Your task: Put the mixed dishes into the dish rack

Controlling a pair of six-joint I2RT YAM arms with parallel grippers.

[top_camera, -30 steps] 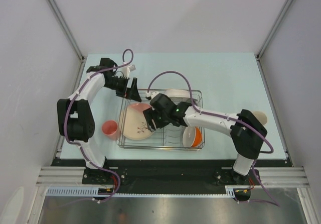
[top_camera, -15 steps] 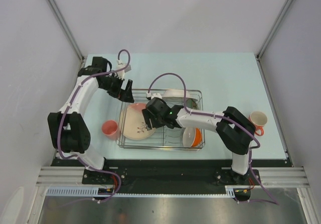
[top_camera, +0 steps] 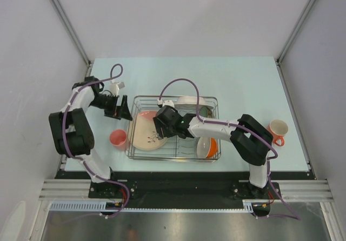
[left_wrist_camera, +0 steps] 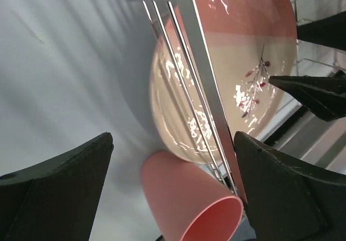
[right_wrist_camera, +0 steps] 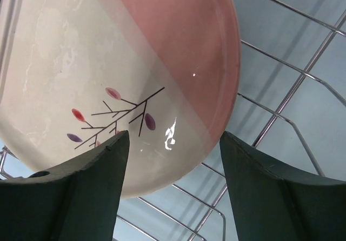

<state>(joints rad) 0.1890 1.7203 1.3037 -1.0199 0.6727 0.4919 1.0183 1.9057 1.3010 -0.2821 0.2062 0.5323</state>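
The silver wire dish rack (top_camera: 213, 101) stands mid-table. A pinkish-white plate (top_camera: 141, 133) with a twig pattern lies tilted in its left part, against the left side. My right gripper (top_camera: 158, 132) is open and empty just above the plate's inner edge; in the right wrist view the plate (right_wrist_camera: 124, 62) fills the space ahead of the gripper (right_wrist_camera: 174, 134). My left gripper (top_camera: 124, 113) is open and empty, left of the rack, just behind the coral-pink cup (top_camera: 118, 139). In the left wrist view the cup (left_wrist_camera: 189, 203) lies between the open fingers (left_wrist_camera: 65, 198), beside the plate (left_wrist_camera: 232, 62). The orange bowl (top_camera: 207, 147) stands on edge at the rack's front right.
A white dish (top_camera: 189, 100) leans at the rack's back. A white mug with an orange handle (top_camera: 278, 128) stands on the table at the right. The rack's side wire (left_wrist_camera: 194, 73) runs just in front of the left gripper. Cage posts bound the table's sides.
My left gripper has swung from the rack's back-left corner to the left and forward, now behind the cup. The right gripper stayed over the plate; its elbow shifted, uncovering the mug.
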